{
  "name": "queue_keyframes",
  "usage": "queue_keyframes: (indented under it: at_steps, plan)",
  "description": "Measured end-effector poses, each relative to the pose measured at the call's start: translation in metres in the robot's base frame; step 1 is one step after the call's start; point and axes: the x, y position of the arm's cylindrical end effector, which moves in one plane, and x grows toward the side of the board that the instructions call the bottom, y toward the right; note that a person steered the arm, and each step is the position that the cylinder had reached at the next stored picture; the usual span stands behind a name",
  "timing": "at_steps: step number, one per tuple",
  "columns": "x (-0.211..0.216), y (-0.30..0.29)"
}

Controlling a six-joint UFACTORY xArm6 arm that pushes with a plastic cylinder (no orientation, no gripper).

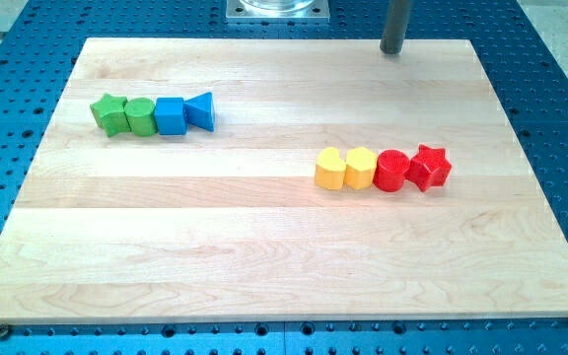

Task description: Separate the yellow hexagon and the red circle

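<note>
My tip [392,51] sits at the desk's [264,247] top edge, well apart from the blocks (no hand in view); right of centre, the yellow hexagon [360,168] touches the red circle [391,171]; a careless push could drag both together.

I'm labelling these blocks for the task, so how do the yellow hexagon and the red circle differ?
The yellow hexagon is yellow with flat angled sides; the red circle is red and round. The hexagon lies right of the view's centre with a yellow heart beside it; the circle lies to its right with a red star beside it. Both sit side by side in one row. My tip is far off, toward the view's top.
</note>
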Motion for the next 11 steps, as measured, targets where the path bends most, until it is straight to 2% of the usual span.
queue_keyframes:
  at_steps: [1,3,6,8,11]
  plan:
    - [0.000,0.000]
    - [0.095,-0.006]
    - [0.211,-0.023]
    - [0.234,-0.065]
    - [0.254,-0.065]
